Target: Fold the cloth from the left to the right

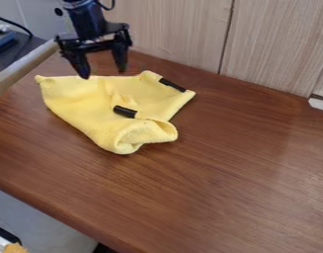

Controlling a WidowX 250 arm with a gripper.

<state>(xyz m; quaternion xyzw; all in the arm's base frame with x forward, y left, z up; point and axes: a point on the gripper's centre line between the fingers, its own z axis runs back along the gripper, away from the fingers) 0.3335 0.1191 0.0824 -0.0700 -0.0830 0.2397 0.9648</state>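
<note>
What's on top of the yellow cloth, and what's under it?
On the yellow cloth are two black strips, one near the middle, one at upper right. The cloth hides whatever is underneath.

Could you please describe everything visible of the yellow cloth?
The yellow cloth, soft and fleecy-looking, lies rumpled on the brown table. Its near end curls over in a thick, rounded fold. It bears two short black strips, one near the middle, one by the far edge. The open gripper hangs at its far edge; contact is unclear.

No readable text or labels.
</note>
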